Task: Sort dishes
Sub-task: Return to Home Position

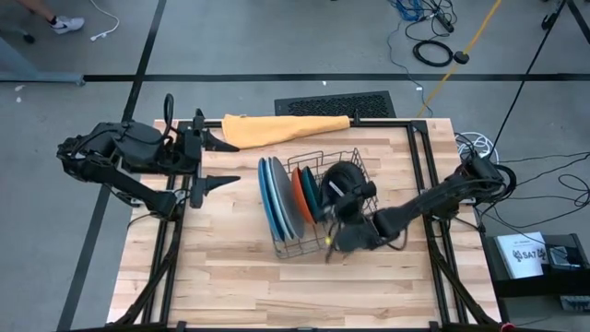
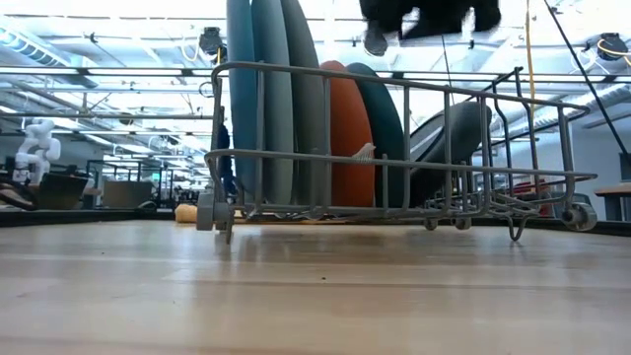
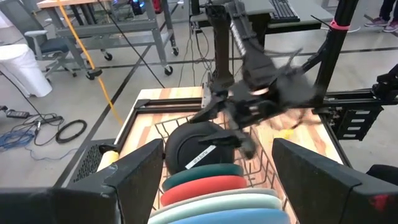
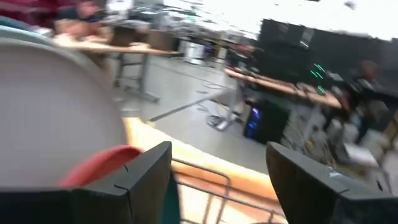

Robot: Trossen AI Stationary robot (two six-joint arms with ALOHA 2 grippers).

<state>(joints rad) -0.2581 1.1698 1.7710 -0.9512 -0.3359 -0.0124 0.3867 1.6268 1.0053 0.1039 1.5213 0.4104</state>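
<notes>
- Tabletop (image 1: 230, 277), left side: left gripper (image 1: 235, 162) over the wood, aimed at wire dish rack (image 2: 217, 128), well apart from it; fingers spread wide, nothing betw. them.
- Far edge, left of centre: orange cloth (image 1: 277, 127), folded, lying flat, near rack's far side, not touching.
- Centre: rack standing on the wood, every dish inside it, on edge.
- Rack's left end: blue plate (image 1: 263, 192), light blue plate (image 1: 275, 198), grey plate (image 1: 288, 210); all large, upright, packed side by side.
- Next to the right: orange plate (image 1: 299, 189), then teal plate (image 1: 312, 192); smaller, upright, close tog.
- Rack's right half: black plate (image 1: 339, 177) w/ white stripe, tilted, top leaning toward rack's right end.
- Over that right half: right gripper (image 4: 217, 155), above rack's top rail in low view, fingers apart, gripping nothing; contact w/ black plate not clear.
- Far right: right arm (image 1: 433, 195) reaching in from table's right edge.
</notes>
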